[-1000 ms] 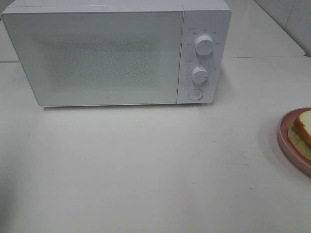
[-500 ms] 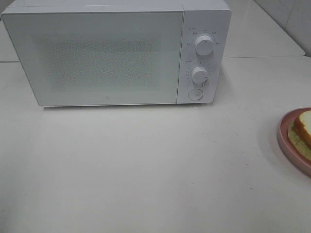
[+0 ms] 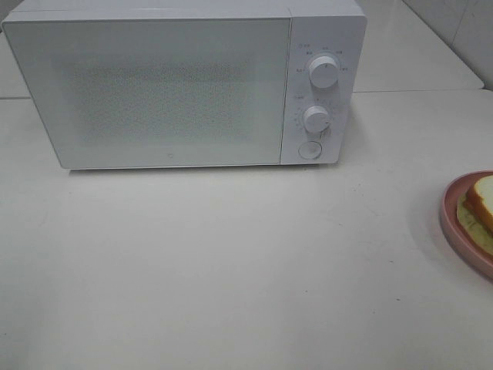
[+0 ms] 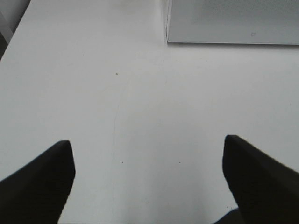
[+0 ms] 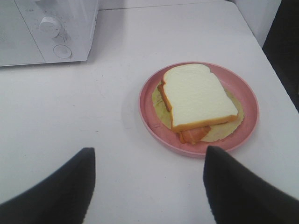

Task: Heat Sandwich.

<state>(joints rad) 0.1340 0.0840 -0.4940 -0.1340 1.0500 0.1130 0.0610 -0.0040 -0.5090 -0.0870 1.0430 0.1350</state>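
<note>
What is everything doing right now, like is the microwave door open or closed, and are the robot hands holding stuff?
microwave: door closed, standing on the table.
sandwich: lying on the pink plate, untouched, not in the microwave yet.
pink plate: resting flat on the table, right of the microwave.
left gripper: open, holding nothing, above bare table.
right gripper: open, holding nothing, short of the plate.

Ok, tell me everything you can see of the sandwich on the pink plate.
The white-bread sandwich with tan crust lies flat on the round pink plate, uncut. The top slice is pale and soft-looking, with a rounded end. Orange filling pokes out at one corner and along one side, and a pale yellow-green layer spreads beneath onto the plate. Only the plate touches it. In the high view it sits at the table's right edge, partly cropped.
</note>
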